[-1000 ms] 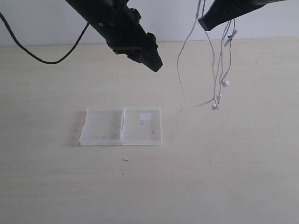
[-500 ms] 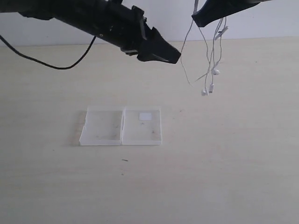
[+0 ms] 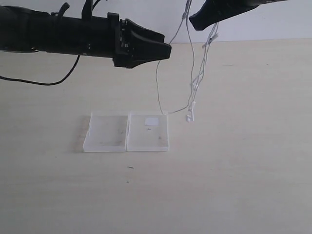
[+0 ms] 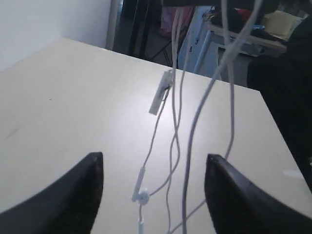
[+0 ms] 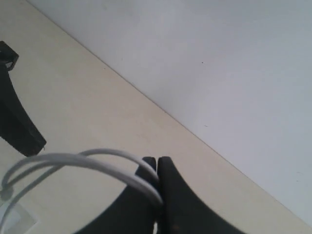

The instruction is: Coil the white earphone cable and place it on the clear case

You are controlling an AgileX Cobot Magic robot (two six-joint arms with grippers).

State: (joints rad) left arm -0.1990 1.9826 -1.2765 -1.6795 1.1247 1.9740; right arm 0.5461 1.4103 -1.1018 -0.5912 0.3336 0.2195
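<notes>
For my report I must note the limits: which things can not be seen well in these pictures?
- Exterior view: the white earphone cable is too thin to tell whether its low loop touches the clear case.
- Exterior view: the cable's top is cut off by the upper edge, above the right tool.
- Left wrist view: the strands hanging inside the open left tool run off the bottom edge.

Bright, even, diffuse light; flat clear plastic case throws only faint soft shadow on pale beige tabletop beside it. Wrist view: black fingers of left gripper blurred, out of focus.
</notes>
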